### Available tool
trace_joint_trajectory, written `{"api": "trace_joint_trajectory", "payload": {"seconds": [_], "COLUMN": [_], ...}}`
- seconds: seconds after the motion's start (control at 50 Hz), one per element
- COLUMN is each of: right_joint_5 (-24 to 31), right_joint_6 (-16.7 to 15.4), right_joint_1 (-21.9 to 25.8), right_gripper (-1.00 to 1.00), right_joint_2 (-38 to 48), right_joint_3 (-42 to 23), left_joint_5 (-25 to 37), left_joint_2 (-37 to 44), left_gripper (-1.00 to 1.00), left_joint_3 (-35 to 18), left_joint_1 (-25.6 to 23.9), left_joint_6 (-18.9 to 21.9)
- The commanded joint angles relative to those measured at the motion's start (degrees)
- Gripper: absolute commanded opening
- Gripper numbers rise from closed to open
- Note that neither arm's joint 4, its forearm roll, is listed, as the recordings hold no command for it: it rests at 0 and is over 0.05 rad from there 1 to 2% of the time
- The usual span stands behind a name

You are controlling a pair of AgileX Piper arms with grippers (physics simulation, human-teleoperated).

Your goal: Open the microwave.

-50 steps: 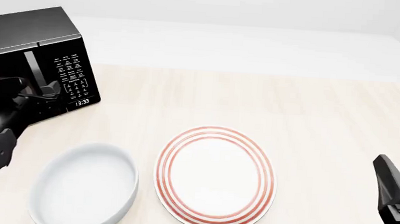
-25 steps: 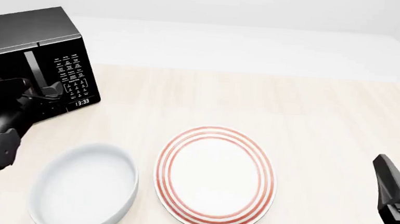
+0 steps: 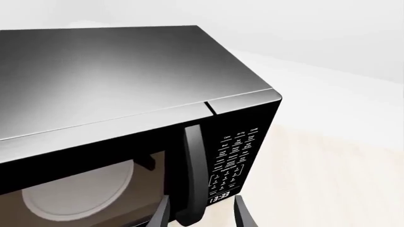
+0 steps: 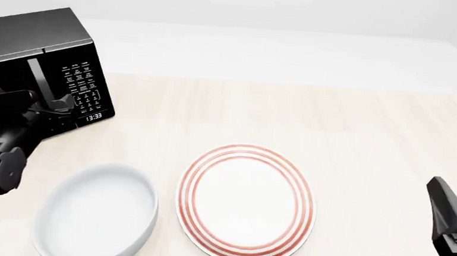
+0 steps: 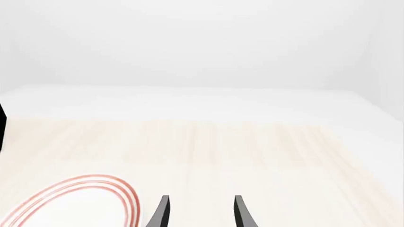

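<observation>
L gripper (image 3: 198,215) spread, straddling microwave (image 3: 113,94) door handle (image 3: 194,175); R gripper (image 5: 198,213) spread.

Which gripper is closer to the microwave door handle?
Left. The left gripper straddles the bottom of the handle, fingers open; the right gripper hangs far off, beyond the plate.

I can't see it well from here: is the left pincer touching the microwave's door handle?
Cannot tell. In the left wrist view the left pincer straddles the handle, but neither contact nor gap shows plainly.
</observation>
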Motion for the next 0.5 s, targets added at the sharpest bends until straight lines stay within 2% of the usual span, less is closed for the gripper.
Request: {"api": "trace_joint_trajectory", "payload": {"seconds": [0.02, 0.5], "right_joint_5": [-0.33, 0.19], "right_joint_6": [-0.03, -0.04], "right_joint_1": [-0.04, 0.01], "right_gripper": [1.00, 1.00], "right_joint_2": [0.42, -0.16], "right_joint_3": [0.01, 0.01], "left_joint_5": [-0.22, -0.90], "left_joint_2": [0.94, 1.90], "left_gripper": [1.00, 1.00], "left_joint_3": [-0.58, -0.85], "left_joint_1": [-0.16, -0.24], "left_joint_6": [-0.18, -0.65]}}
